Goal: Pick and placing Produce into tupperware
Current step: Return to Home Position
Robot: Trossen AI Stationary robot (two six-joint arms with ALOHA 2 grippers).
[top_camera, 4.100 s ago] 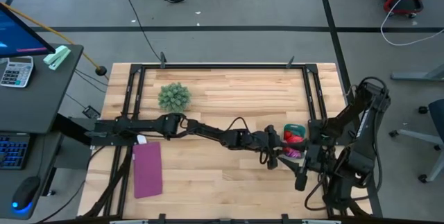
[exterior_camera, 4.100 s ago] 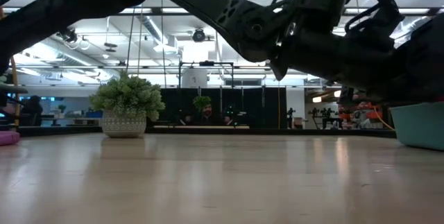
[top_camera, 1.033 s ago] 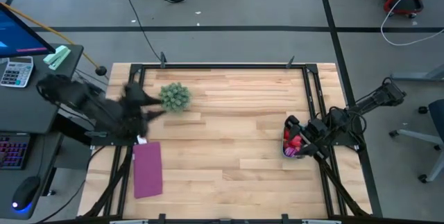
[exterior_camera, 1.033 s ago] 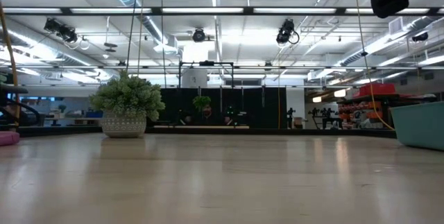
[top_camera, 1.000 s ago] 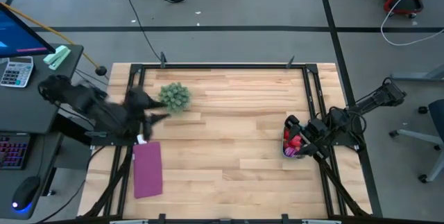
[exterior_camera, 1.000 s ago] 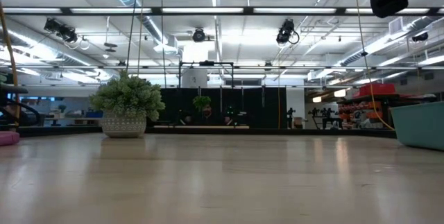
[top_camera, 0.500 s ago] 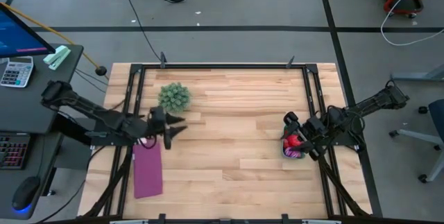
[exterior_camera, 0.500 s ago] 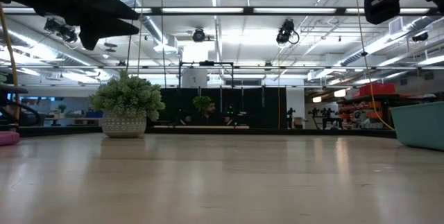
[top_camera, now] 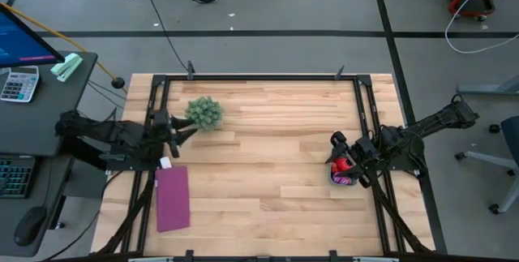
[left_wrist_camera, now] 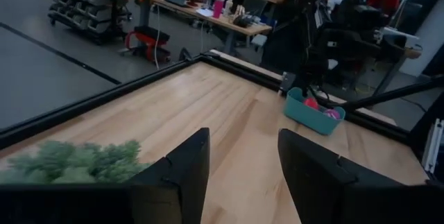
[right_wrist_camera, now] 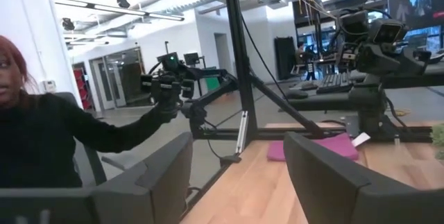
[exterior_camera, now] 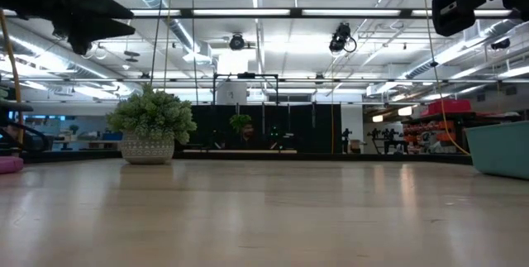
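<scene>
The teal tupperware [left_wrist_camera: 309, 117] stands at the table's right edge, also at the right of the low view [exterior_camera: 501, 148]. Red and pink produce [top_camera: 345, 168] lies inside it, with a magenta piece [left_wrist_camera: 332, 113] among the red. My right gripper [top_camera: 334, 150] hangs open high above the tub, holding nothing [right_wrist_camera: 239, 161]. At the table's left edge my left gripper [top_camera: 185, 132] stands open and holds nothing [left_wrist_camera: 243, 156]. It is beside the green plant ball [top_camera: 203, 113] and points across the table toward the tub.
A flat purple mat [top_camera: 172, 198] lies at the near left. The green plant sits in a pale pot [exterior_camera: 148, 149] at the far left. A black frame [top_camera: 259, 76] runs around the table. A person [right_wrist_camera: 41, 137] sits beyond the table's near side.
My left gripper has risen into the top of the low view. Over the last half second it has drawn back toward the table's left edge, ending next to the plant. Its fingers have stayed open.
</scene>
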